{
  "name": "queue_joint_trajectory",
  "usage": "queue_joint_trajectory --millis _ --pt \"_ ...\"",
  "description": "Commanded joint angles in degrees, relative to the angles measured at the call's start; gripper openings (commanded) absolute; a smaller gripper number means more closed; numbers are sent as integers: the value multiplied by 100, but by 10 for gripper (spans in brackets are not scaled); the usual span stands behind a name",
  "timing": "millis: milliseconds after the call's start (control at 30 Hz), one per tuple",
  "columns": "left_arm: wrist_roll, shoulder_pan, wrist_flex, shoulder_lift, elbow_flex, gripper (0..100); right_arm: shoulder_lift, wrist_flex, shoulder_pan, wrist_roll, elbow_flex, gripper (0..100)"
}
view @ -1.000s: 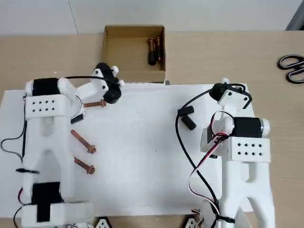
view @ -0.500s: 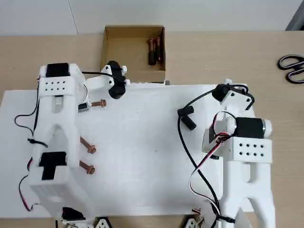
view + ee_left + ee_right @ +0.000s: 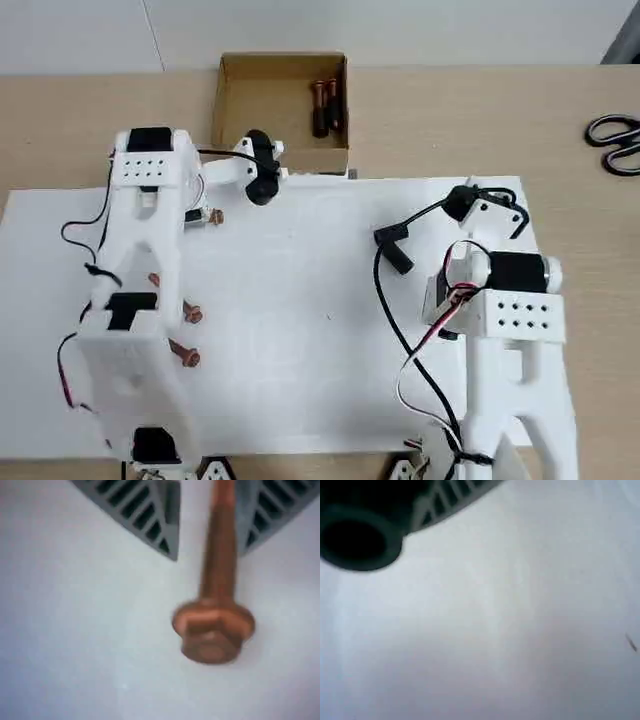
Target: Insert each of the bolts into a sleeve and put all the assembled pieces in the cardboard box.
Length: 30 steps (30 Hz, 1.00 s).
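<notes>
A copper bolt (image 3: pixel 215 630) lies on the white sheet (image 3: pixel 300 300), its shaft between the grey fingers (image 3: pixel 145 515) of my left gripper (image 3: pixel 207 555), which stands open around it. From above, that bolt's head (image 3: pixel 215 215) pokes out beside the left gripper (image 3: pixel 200 217). My right gripper (image 3: pixel 395 515) is shut on a black sleeve (image 3: pixel 355 540) whose open bore faces the camera. In the high view the sleeve (image 3: pixel 400 260) sticks out from the right gripper (image 3: pixel 418 275) over the sheet's right half. The cardboard box (image 3: pixel 218 100) holds two assembled pieces (image 3: pixel 325 105).
Two more bolts (image 3: pixel 190 314) (image 3: pixel 185 352) lie on the sheet, partly under the left arm. Two short black pieces sit by the right arm's cable (image 3: pixel 385 300). Scissors (image 3: pixel 615 140) lie at the table's far right.
The left arm has swung toward the box side and come over the bolt, which has stayed in place. The right arm and its sleeve have hardly shifted.
</notes>
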Motion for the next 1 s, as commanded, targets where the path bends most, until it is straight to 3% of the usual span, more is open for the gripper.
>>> queue_joint_trajectory --millis 0,467,967 --pt "-563 62 -132 246 -629 80 -136 -84 13 53 -26 3" --pt "-563 132 1099 1714 -2431 77 -145 -84 31 53 -26 3" --pt "-545 141 1284 2013 -2536 7 -145 -75 40 35 -53 3"
